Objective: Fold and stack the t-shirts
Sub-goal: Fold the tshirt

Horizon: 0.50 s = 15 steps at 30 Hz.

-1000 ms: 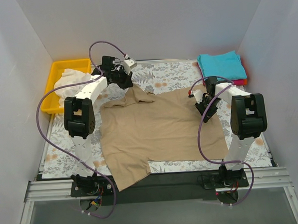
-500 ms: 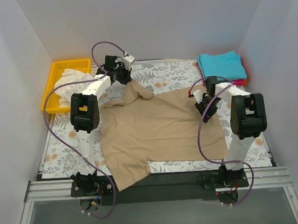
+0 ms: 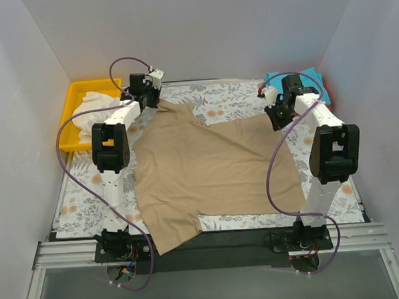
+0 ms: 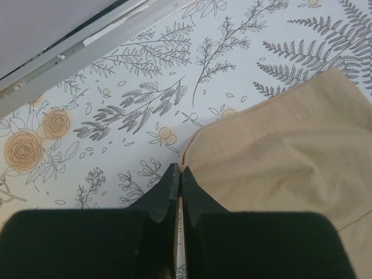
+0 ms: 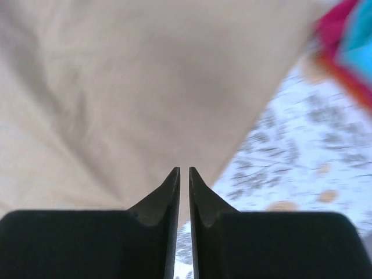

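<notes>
A white table cloth printed with grey ferns and orange flowers [image 3: 230,94] covers the work surface, and the large tan-khaki t-shirt [image 3: 214,169] lies spread over its middle, its bottom corner hanging over the near edge between the arm bases. The shirt's far edge lies between the two arms, with soft creases across the body. At the far left stands a yellow plastic tray [image 3: 69,109] holding a crumpled white t-shirt [image 3: 94,111]. At the far right corner a folded teal t-shirt [image 3: 316,82] rests on a red-pink t-shirt [image 5: 334,29], of which only the edge shows. The left gripper [image 4: 177,171] sits low at the far left corner of the tan shirt, just beside the tray. Its black fingers [image 4: 165,195] are pressed together on the hemmed edge of the cloth, with the printed cloth visible past the hem. The right gripper [image 5: 183,171] is at the shirt's far right corner, near the teal stack. Its jaws are closed to a thin slit above the tan fabric's edge, holding nothing; that view is blurred.
</notes>
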Tool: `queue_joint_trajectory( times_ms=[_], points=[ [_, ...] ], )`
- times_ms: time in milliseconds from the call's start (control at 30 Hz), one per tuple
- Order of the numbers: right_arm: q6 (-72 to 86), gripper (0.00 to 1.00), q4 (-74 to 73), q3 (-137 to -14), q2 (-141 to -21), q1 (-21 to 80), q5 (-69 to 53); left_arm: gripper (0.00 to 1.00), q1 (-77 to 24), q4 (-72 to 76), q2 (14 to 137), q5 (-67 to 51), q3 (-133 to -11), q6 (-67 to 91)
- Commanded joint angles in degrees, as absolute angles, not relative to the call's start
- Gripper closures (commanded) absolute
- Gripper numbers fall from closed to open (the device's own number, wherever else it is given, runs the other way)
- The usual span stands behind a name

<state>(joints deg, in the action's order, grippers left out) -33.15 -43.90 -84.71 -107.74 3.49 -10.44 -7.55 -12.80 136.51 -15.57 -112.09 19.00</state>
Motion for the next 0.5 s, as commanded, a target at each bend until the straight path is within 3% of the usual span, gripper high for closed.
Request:
queue_joint_trajectory(
  times_ms=[0,233,467],
  points=[
    [-30.8,0.85,-38.9,-94.1,-112.3,2.8,-8.0,1.00,-7.6,-10.4,134.7,-11.1,-111.1,19.2],
    [-30.1,0.84,-38.6,-106.5,-124.1,2.8,-6.1,1.00,-7.4,-10.1,134.6,-14.1,-110.0,20.3],
    [-28.7,0.83,-37.6,-110.6,-129.4,2.8,-8.5,1.00,-7.4,-10.1,134.9,-14.3,-110.2,20.7]
  ],
)
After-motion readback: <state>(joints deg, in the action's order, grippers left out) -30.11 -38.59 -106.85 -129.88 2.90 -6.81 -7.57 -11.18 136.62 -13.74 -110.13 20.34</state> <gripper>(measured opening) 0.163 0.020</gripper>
